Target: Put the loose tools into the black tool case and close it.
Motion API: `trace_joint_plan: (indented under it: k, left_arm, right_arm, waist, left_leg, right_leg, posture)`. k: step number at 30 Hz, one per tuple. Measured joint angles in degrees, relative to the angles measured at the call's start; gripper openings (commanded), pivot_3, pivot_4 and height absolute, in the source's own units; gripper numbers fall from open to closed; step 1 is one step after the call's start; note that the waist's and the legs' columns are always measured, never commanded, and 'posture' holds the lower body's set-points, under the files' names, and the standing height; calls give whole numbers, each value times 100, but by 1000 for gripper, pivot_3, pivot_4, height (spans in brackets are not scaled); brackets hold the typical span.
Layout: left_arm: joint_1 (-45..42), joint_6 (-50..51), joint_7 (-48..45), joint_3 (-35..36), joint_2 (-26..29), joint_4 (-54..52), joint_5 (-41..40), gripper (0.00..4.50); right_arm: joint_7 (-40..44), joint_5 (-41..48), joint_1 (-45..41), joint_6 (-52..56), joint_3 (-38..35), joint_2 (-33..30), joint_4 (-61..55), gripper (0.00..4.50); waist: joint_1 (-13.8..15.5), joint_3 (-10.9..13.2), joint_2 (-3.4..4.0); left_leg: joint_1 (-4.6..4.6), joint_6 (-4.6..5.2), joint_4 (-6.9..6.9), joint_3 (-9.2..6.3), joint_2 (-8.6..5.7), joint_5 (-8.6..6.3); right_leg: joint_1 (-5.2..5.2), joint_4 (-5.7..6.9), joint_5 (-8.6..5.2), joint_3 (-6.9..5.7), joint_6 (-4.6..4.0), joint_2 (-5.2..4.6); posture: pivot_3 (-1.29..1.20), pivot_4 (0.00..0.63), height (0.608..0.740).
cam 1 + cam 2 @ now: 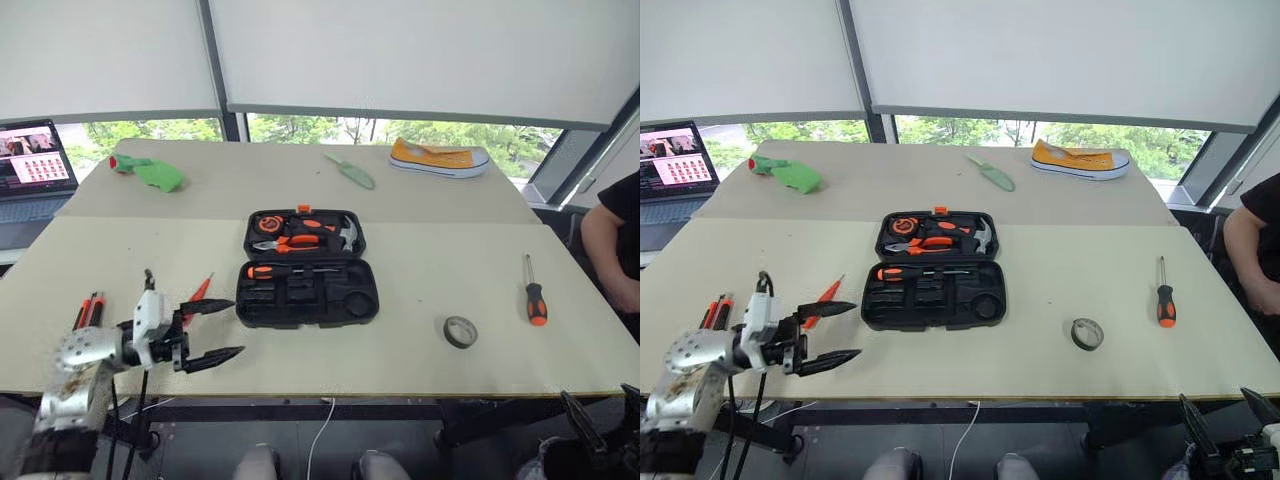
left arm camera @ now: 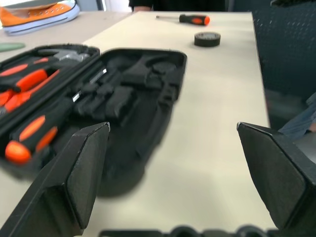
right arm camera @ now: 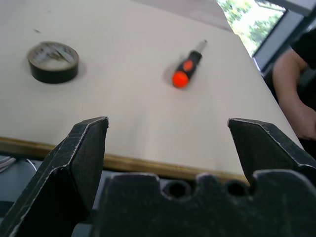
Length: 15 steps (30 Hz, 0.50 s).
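Right gripper [image 3: 165, 148] is hanging spread before the small dark-grey tape roll [image 3: 53, 61]; light, stiff; pinching its rim looks best; left gripper [image 1: 212, 332] is gaping, empty.

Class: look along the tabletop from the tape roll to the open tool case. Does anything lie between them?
Nothing visible does. Bare table separates the tape roll from the open tool case; the screwdriver lies beyond the roll, on the far side from the case.
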Motion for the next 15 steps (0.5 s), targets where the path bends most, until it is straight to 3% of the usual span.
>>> trace_joint_plan:
  k: [3,6,11,15]
  left_arm:
    - [499,9,121,144,-13,-370,-167,4412]
    - [723,45,263,151,-86,-714,-217,4412]
    - [762,178,566,53,-245,-1170,-377,4412]
    - [667,380,727,-89,-293,-1373,-437,4412]
  right_arm:
    - [-186,88,-64,454,-20,-115,-41,4500]
    - [-469,389,-573,1341,-23,-688,-191,4500]
    - [-662,541,-2372,3218,418,-2375,280,4500]
    - [-614,490,-3884,4149,1164,-2945,1369,4500]
  waist:
    - [-17,-8,17]
    - [-38,-8,28]
    - [-77,-9,16]
    - [-51,-9,12]
  left_leg:
    - [10,-1,-17,2,-3,-1]
    - [11,1,-17,16,-16,0]
    - [16,21,-20,34,-34,13]
    - [1,89,-45,31,-46,52]
  right_leg:
    - [1,-12,-1,14,2,-18]
    - [2,-15,-1,28,3,-20]
    - [25,-12,11,47,17,12]
    - [12,-12,17,65,14,24]
  posture:
    - [0,150,740]
    - [0,150,740]
    - [0,150,740]
    - [0,150,740]
